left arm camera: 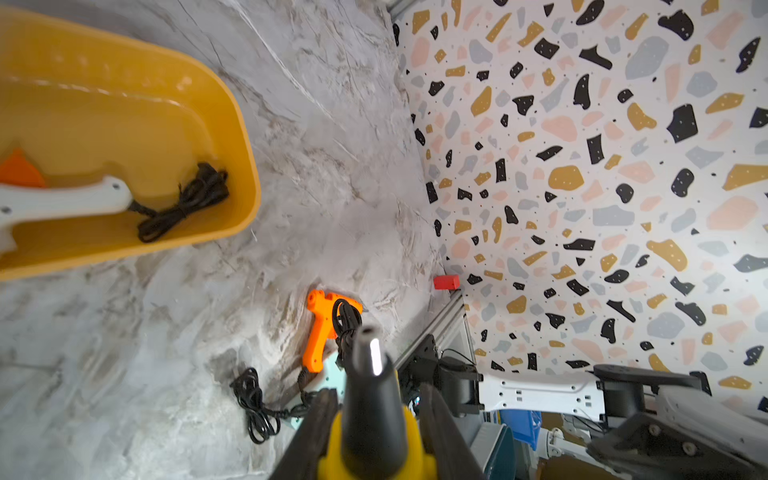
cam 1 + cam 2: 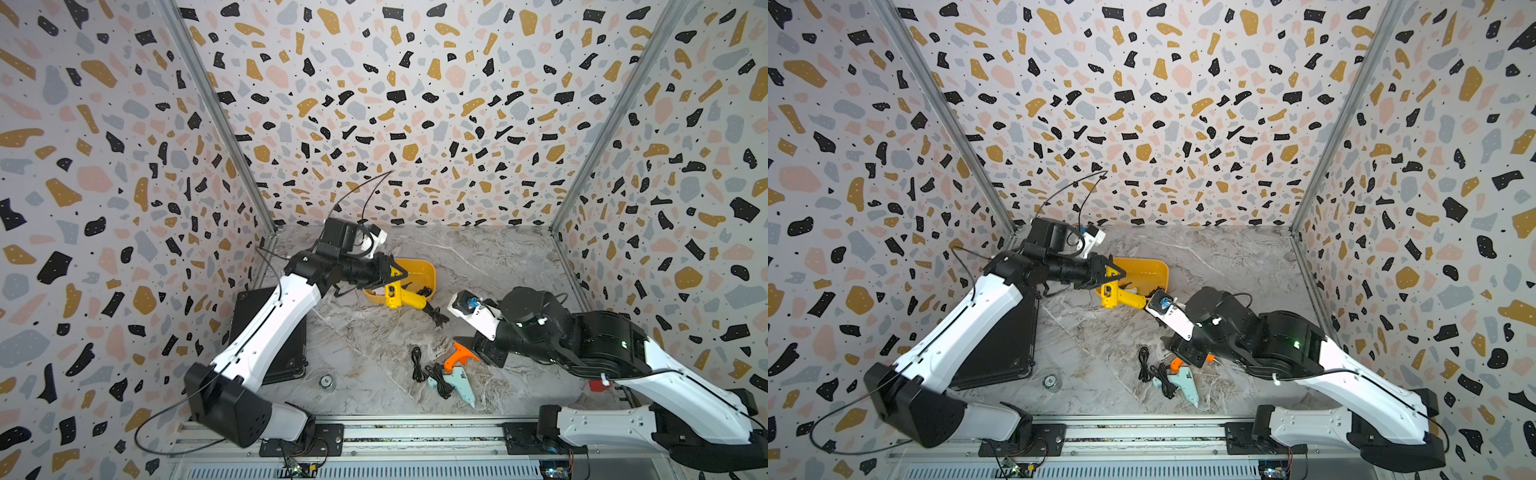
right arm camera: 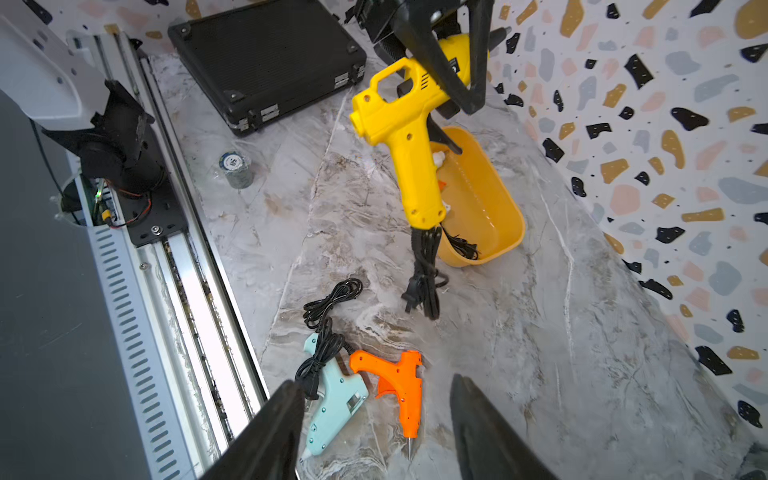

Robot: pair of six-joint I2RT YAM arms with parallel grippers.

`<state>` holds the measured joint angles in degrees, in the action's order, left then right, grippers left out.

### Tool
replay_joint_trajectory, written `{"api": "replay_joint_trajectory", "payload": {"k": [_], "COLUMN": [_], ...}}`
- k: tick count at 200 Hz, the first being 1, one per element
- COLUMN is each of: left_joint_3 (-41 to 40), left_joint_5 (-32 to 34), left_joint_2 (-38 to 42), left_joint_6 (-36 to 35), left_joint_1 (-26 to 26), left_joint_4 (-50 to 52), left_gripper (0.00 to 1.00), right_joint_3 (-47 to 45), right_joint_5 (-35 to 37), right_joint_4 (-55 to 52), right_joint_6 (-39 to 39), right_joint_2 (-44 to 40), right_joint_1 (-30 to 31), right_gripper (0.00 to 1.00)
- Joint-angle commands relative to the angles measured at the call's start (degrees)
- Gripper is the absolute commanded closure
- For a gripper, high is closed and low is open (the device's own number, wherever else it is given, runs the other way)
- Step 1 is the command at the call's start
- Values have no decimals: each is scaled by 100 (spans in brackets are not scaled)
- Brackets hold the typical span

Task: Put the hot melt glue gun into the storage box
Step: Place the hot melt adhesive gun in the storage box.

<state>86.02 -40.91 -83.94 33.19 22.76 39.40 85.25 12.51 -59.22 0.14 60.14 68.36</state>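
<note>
Leftmost lies the black case [image 3: 266, 58]; farther right, the storage box [image 3: 498, 208] holds a white glue gun [image 1: 62, 203]. Left gripper [image 2: 395, 276] pinches the yellow hot melt glue gun [image 3: 407, 137] by its barrel over the box's near rim. Right gripper [image 3: 376, 384] hangs spread wide, empty, above an orange glue gun [image 3: 399, 374] and a mint glue gun [image 3: 336, 399].

White glue gun [image 1: 62, 203] and cord [image 1: 187, 203] partly fill storage box [image 1: 243, 158].

Place: robot lab test cell, built as a staged booth.
Walls: terrazzo-print panels [image 2: 415, 104] on three sides beyond the rail, joined by aluminium posts [image 2: 217, 112].
Rail: aluminium base rail [image 2: 415, 432] carrying the left arm [image 2: 266, 328] and right arm [image 2: 665, 386].
Surface: marble-print surface [image 2: 498, 257] just behind the rail.
Electronics: bare circuit board [image 2: 297, 469] and loose wiring beside the rail.
</note>
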Motion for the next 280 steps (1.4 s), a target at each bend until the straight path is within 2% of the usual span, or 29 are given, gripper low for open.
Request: {"api": "replay_joint_trajectory", "payload": {"k": [1, 62, 100, 128, 162, 235, 280], "left_joint_3": [897, 2910, 4064, 3799, 2939, 2739, 2254], "left_joint_5": [-59, 270, 420, 211, -277, -406, -131], "left_joint_2": [-648, -2542, -3278, -3282, -3077, -3543, -3638], "left_joint_6": [-302, -590, -988, -847, -347, -19, -403], "left_joint_1": [-117, -183, -440, -798, -1170, -1063, -1054], "left_joint_4": [-145, 518, 1332, 1143, 364, -368, -364], "left_gripper": [100, 100, 100, 100, 100, 100, 100], "right_joint_3": [-308, -1225, -1594, -1725, -1629, -1615, -1584], "right_joint_5": [469, 629, 889, 1266, 1460, 1211, 1125], "right_joint_4": [-204, -125, -135, -125, -101, 98, 143], "right_joint_6": [297, 274, 426, 443, 331, -41, -164], "right_joint_2": [-143, -1201, -1779, -1797, -1512, -988, -843], "right_joint_1": [-7, -7, -7, -9, -6, -14, -21], "right_gripper": [39, 39, 39, 39, 40, 39, 39]}}
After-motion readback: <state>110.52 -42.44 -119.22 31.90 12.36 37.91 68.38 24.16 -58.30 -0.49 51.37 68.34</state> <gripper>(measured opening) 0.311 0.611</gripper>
